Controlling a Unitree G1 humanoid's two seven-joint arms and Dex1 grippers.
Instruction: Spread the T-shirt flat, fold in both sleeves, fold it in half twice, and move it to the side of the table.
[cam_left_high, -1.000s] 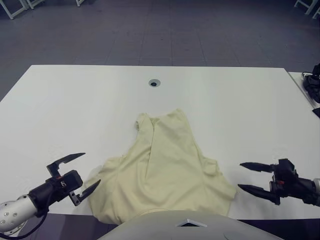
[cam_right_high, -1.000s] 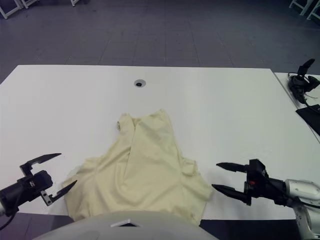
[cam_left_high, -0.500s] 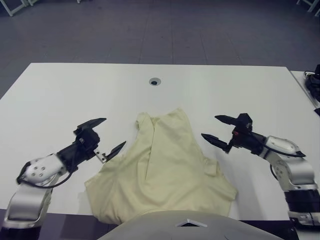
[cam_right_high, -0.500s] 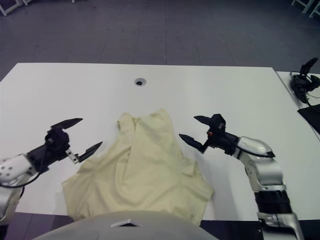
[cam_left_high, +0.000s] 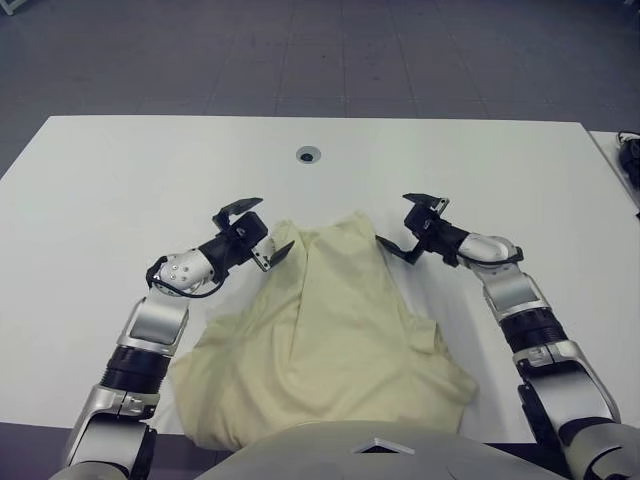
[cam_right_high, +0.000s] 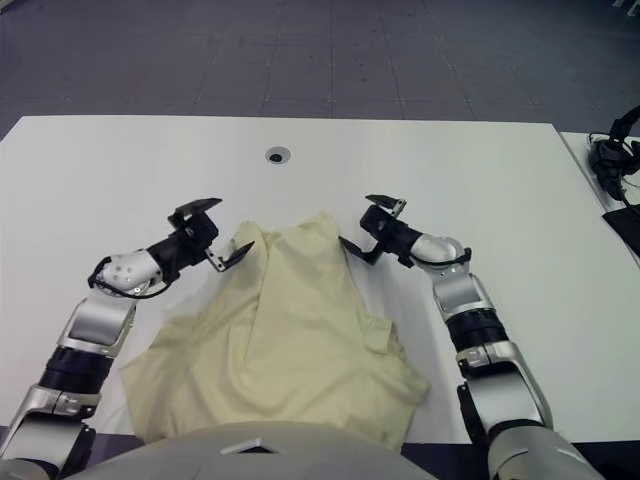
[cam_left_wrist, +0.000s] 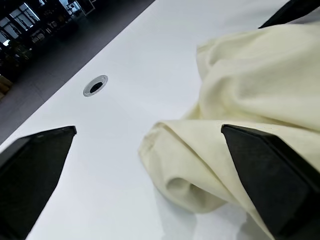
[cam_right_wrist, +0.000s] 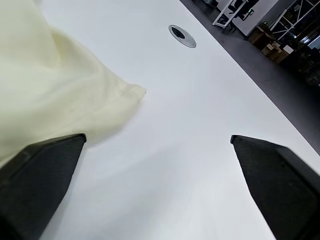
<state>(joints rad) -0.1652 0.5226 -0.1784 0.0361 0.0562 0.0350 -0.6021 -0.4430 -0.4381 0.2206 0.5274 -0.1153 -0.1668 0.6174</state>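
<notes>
At lower centre of the frame, a crumpled pale-yellow fabric T-shirt (cam_left_high: 320, 330) is lying on the white table (cam_left_high: 120, 180). The left gripper (cam_left_high: 276, 222) and right gripper (cam_left_high: 393, 219) are gaping wide beside its upper corners. Overlapping folds are probably risking a multi-layer pinch. Its long axis is running bottom to top, narrow end pointing upward.

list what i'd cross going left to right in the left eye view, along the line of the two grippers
left gripper, fingers open → T-shirt, its far end lying between the two grippers → right gripper, fingers open
</notes>
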